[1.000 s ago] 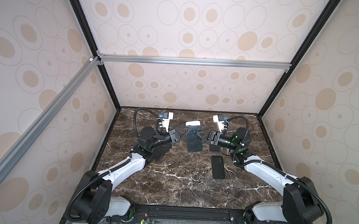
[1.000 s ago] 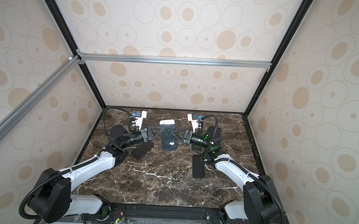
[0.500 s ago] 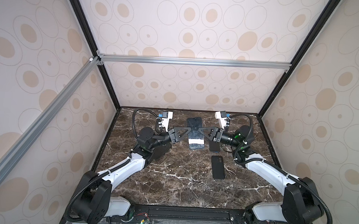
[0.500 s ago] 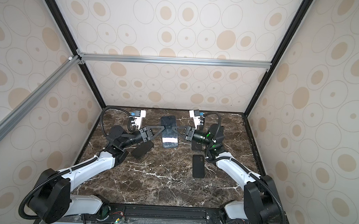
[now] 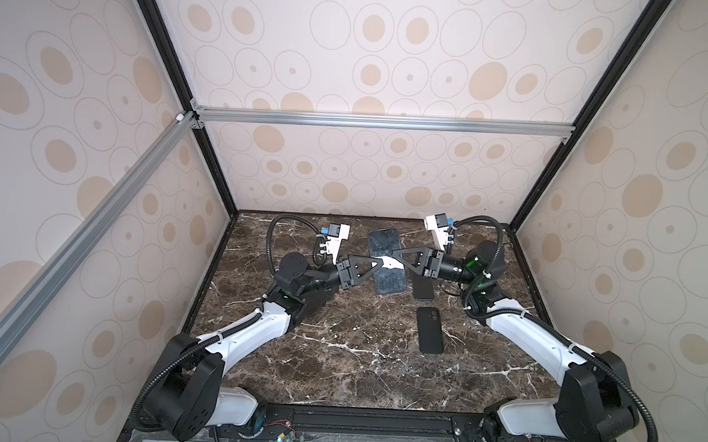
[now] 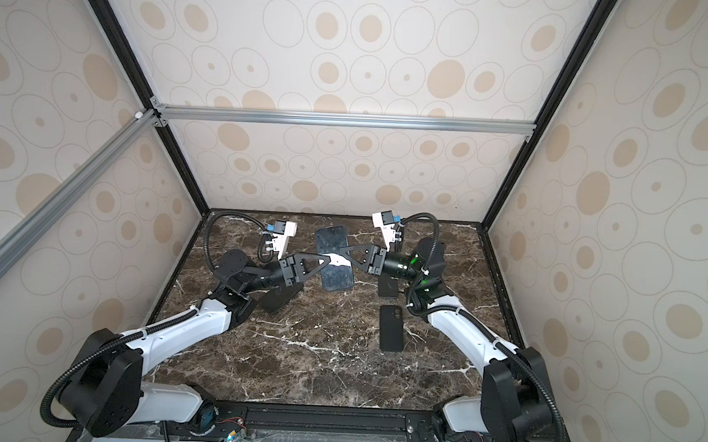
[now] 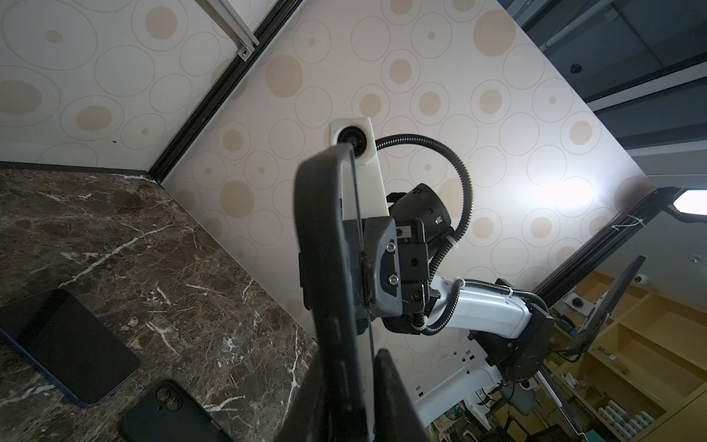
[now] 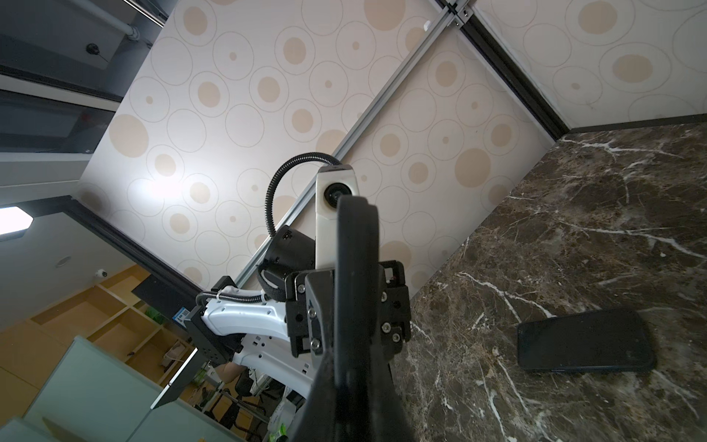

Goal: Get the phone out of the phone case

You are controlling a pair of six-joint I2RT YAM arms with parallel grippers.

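The phone, still in its black phone case, hangs above the marble table with its screen facing up, in both top views. My left gripper is part open at one long edge and my right gripper is shut on the opposite edge. The left wrist view shows the cased phone edge-on, with one finger against the screen side. In the right wrist view the same phone stands edge-on between the closed fingers.
A black case or phone with a camera cutout lies on the table right of centre. Another dark phone lies under my right gripper. A third dark phone lies under my left arm. Patterned walls close in three sides.
The held phone has stayed over about the same spot on the table. My left jaws opened a little at its edge. My right gripper closed on the opposite edge.
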